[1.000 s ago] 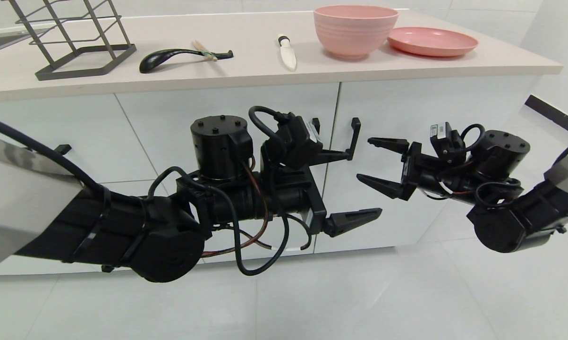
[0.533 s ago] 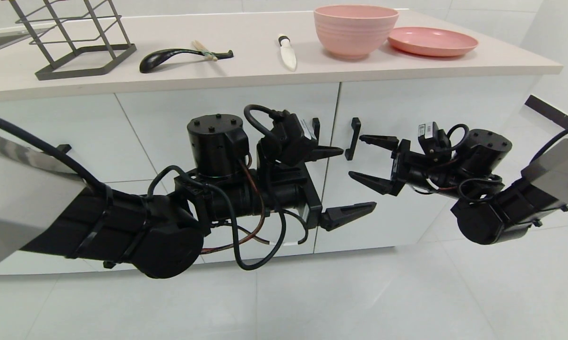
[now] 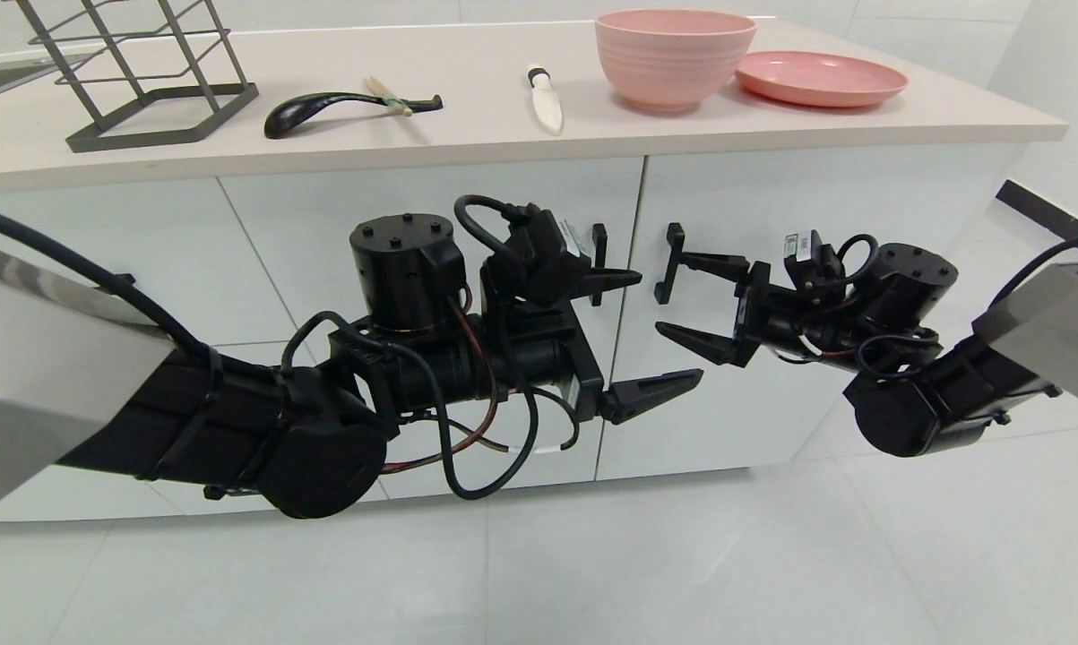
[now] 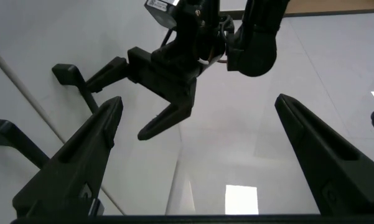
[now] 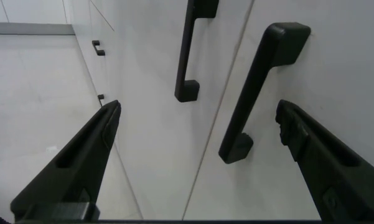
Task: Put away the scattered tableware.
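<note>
Countertop (image 3: pixel 503 125) at my head view's top is bearing a pink bowl (image 3: pixel 673 58), while wrist views are catching left gripper (image 4: pixel 198 99) and right gripper (image 5: pixel 198 107) spread.

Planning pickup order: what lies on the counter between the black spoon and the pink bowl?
In the head view, a small white knife lies there, on the countertop.

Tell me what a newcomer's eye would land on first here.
The two black arms stand out first: the left gripper and the right gripper, both open, face each other in front of the white cabinet doors, close to the two black door handles. Next comes the pink bowl, beside the pink plate on the right part of the counter above.
</note>
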You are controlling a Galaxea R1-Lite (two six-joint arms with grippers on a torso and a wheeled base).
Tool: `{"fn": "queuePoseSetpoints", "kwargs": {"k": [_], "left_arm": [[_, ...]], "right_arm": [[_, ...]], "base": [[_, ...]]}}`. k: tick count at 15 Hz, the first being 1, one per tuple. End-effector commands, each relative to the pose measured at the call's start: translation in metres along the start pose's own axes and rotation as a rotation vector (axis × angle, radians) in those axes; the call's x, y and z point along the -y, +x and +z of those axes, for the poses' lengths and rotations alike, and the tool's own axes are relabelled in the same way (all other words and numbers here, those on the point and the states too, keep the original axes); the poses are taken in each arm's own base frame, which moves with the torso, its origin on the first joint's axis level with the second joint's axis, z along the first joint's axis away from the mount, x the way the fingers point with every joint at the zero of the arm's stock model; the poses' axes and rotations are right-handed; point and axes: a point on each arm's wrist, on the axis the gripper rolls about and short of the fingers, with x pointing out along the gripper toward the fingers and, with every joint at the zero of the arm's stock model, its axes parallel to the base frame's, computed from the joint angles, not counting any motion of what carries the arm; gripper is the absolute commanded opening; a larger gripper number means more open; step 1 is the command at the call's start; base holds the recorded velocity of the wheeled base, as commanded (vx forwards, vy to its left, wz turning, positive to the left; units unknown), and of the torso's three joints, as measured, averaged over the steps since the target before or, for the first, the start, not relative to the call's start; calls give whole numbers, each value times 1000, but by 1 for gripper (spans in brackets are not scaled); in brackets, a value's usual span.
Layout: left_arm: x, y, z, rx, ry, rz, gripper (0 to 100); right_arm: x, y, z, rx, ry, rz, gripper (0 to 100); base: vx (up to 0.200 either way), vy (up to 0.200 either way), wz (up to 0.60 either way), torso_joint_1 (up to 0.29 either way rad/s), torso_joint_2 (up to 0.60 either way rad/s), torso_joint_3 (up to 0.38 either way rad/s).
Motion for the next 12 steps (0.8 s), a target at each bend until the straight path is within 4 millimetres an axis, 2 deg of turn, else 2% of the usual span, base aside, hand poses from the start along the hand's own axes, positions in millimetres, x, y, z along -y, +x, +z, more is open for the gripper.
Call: {"fn": "queuePoseSetpoints", "kwargs": {"k": [1,5,12], "left_arm": [[-1,-1,1,2,2,1,100],[0,0,1,3,2,2,100],[0,-2,4,6,5,4,100]], "right_arm": [[-3,7,-3,9,-4,15,100],[-8,17,-6,20,-2,43,100],[-11,11,-4,41,14,210,100]], "base": [[0,0,0,0,0,0],[0,0,0,0,0,0],[0,0,0,0,0,0]]}}
